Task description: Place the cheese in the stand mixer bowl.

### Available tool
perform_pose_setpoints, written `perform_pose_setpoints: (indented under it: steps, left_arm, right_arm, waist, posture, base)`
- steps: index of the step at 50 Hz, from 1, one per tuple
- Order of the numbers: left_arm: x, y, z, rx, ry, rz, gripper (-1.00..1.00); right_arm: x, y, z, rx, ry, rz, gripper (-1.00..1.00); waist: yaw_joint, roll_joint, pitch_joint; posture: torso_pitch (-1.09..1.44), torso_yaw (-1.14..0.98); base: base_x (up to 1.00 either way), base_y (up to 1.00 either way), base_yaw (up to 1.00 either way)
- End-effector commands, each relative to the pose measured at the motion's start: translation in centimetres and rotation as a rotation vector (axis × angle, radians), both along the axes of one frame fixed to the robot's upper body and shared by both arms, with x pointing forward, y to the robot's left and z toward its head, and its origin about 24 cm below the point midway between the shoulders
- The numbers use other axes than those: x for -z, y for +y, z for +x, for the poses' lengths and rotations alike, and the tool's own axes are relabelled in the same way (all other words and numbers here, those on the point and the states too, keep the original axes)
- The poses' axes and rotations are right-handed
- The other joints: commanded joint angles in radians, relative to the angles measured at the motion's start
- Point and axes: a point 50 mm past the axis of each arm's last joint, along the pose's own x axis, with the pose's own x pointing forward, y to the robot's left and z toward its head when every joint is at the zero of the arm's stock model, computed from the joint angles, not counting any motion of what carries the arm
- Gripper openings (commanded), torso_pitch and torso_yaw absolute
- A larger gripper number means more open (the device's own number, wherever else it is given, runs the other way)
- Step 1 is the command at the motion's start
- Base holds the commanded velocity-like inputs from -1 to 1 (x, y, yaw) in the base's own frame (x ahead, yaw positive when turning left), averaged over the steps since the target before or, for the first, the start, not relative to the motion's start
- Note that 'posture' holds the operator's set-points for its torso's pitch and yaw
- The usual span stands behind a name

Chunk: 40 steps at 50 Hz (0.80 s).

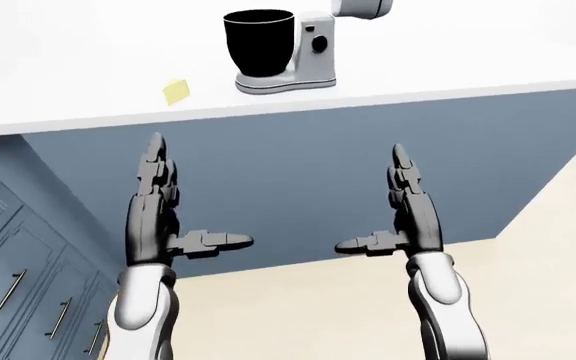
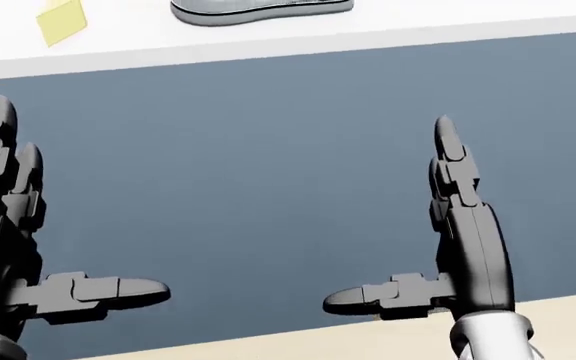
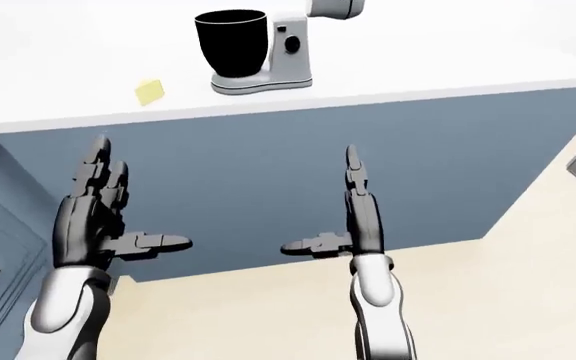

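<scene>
Cheese (image 1: 177, 91): a small yellow block lying on the white worktop (image 1: 88, 82), at about 9 o'clock from the mixer and apart from it.
Mixer (image 1: 313, 45): white stand mixer on the worktop near its edge, at 12 o'clock in the left-eye view; its head is tipped up.
Bowl (image 1: 259, 43): black, upright on the mixer's base, open at the top; what lies inside cannot be told.
Left hand (image 1: 158, 202): held up before the blue cabinet face (image 1: 298, 165), below the worktop edge; fingers (image 1: 154, 161) close together and straight toward 12 o'clock, thumb pointing to 3 o'clock; it holds nothing.
Right hand (image 1: 408, 214): level with the left and well apart from it; fingers straight toward 12 o'clock, thumb toward 9 o'clock, empty.
Floor (image 1: 528, 285): pale beige, at 5 o'clock.
Drawers (image 1: 18, 277): blue fronts with bar handles, at 8 o'clock in the left-eye view.
</scene>
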Motion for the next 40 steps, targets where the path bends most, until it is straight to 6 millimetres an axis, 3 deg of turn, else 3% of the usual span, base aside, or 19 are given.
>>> perform_pose_setpoints:
  steps: [1,7,9,10,11,13,19,21,23,24,25,28,31,33,36,37,38,40]
  left_arm:
    - [-1.66,-0.49,-0.31,0.023,-0.094,0.008,1.0]
    - [-1.63,-0.51,-0.32,0.023,-0.094,0.008,1.0]
    - [-1.67,-0.53,-0.37,0.023,-0.094,0.008,1.0]
    - [-1.67,-0.54,-0.4,0.023,-0.093,0.008,1.0]
    - [-1.67,-0.55,-0.41,0.023,-0.093,0.008,1.0]
    - [-1.71,-0.55,-0.42,0.023,-0.094,0.008,1.0]
    - [-1.67,-0.58,-0.39,0.024,-0.093,0.009,1.0]
    - [-1.62,-0.56,-0.35,0.024,-0.092,0.009,1.0]
    - [-1.64,-0.52,-0.34,0.023,-0.092,0.008,1.0]
    - [-1.63,-0.52,-0.31,0.022,-0.092,0.008,1.0]
    - [-1.62,-0.5,-0.3,0.021,-0.092,0.007,1.0]
    - [-1.62,-0.49,-0.3,0.022,-0.093,0.008,1.0]
    - [-1.66,-0.46,-0.32,0.021,-0.093,0.009,1.0]
    - [-1.72,-0.42,-0.3,0.02,-0.093,0.007,1.0]
    - [-1.68,-0.46,-0.32,0.021,-0.092,0.008,1.0]
    - [-1.66,-0.46,-0.3,0.021,-0.092,0.008,1.0]
    - [-1.67,-0.47,-0.29,0.022,-0.091,0.009,1.0]
    - [-1.75,-0.46,-0.33,0.022,-0.093,0.008,1.0]
  right_arm:
    - [-1.98,-0.33,-0.1,0.013,-0.103,-0.01,1.0]
    - [-1.99,-0.32,-0.09,0.013,-0.104,-0.011,1.0]
    - [-1.97,-0.35,-0.11,0.013,-0.104,-0.011,1.0]
    - [-1.97,-0.35,-0.12,0.013,-0.104,-0.011,1.0]
    - [-1.94,-0.35,-0.11,0.013,-0.103,-0.011,1.0]
    - [-1.94,-0.34,-0.08,0.014,-0.103,-0.01,1.0]
    - [-1.95,-0.33,-0.07,0.013,-0.103,-0.01,1.0]
    - [-1.91,-0.32,-0.08,0.013,-0.102,-0.01,1.0]
    - [-1.92,-0.33,-0.11,0.012,-0.103,-0.01,1.0]
    - [-1.92,-0.32,-0.11,0.012,-0.103,-0.01,1.0]
    - [-1.92,-0.3,-0.08,0.011,-0.102,-0.01,1.0]
    - [-2.02,-0.28,-0.12,0.011,-0.103,-0.011,1.0]
    - [-2.03,-0.29,-0.15,0.012,-0.102,-0.011,1.0]
    - [-2.1,-0.27,-0.11,0.012,-0.102,-0.011,1.0]
    - [-2.12,-0.25,-0.1,0.012,-0.103,-0.012,1.0]
    - [-2.13,-0.25,-0.12,0.012,-0.103,-0.012,1.0]
    - [-2.13,-0.25,-0.13,0.012,-0.103,-0.011,1.0]
    - [-2.16,-0.25,-0.11,0.011,-0.104,-0.012,1.0]
  waist:
    - [-0.003,0.004,-0.016]
    - [0.002,-0.056,-0.016]
    - [0.004,-0.098,-0.02]
    - [0.002,-0.134,-0.034]
    - [-0.007,-0.102,-0.024]
    - [-0.007,-0.11,-0.019]
    - [-0.01,-0.054,-0.008]
    - [-0.014,-0.018,-0.01]
    - [-0.013,0.051,-0.032]
    - [-0.002,-0.004,-0.02]
    - [-0.007,0.016,-0.019]
    - [-0.001,-0.003,-0.027]
    - [0.001,-0.035,-0.017]
    - [0.004,-0.063,-0.017]
    - [0.002,-0.136,-0.026]
    - [-0.008,-0.094,-0.026]
    - [-0.002,-0.109,-0.022]
    - [-0.01,-0.101,-0.023]
  posture:
    - [0.0,0.0]
    - [0.0,0.0]
    - [0.0,0.0]
    - [0.0,0.0]
    - [0.0,0.0]
    - [0.0,0.0]
    - [0.0,0.0]
    - [0.0,0.0]
    - [0.0,0.0]
    - [0.0,0.0]
    - [0.0,0.0]
    - [0.0,0.0]
    - [0.0,0.0]
    - [0.0,0.0]
    - [0.0,0.0]
    - [0.0,0.0]
    - [0.0,0.0]
    - [0.0,0.0]
  base:
    - [0.12,0.0,0.0]
    - [0.12,0.0,0.0]
    - [0.11,0.0,0.0]
    - [0.12,0.0,0.0]
    - [0.12,0.0,0.0]
    - [0.12,0.0,0.0]
    - [0.12,0.0,0.0]
    - [0.12,0.0,0.0]
    - [0.12,0.0,0.0]
    - [0.11,0.0,0.0]
    - [0.12,0.0,0.0]
    - [0.11,0.0,0.0]
    - [0.12,0.0,0.0]
    - [0.12,0.0,0.0]
    - [0.11,0.0,0.0]
    - [0.12,0.0,0.0]
    - [0.12,0.0,0.0]
    - [0.11,0.0,0.0]
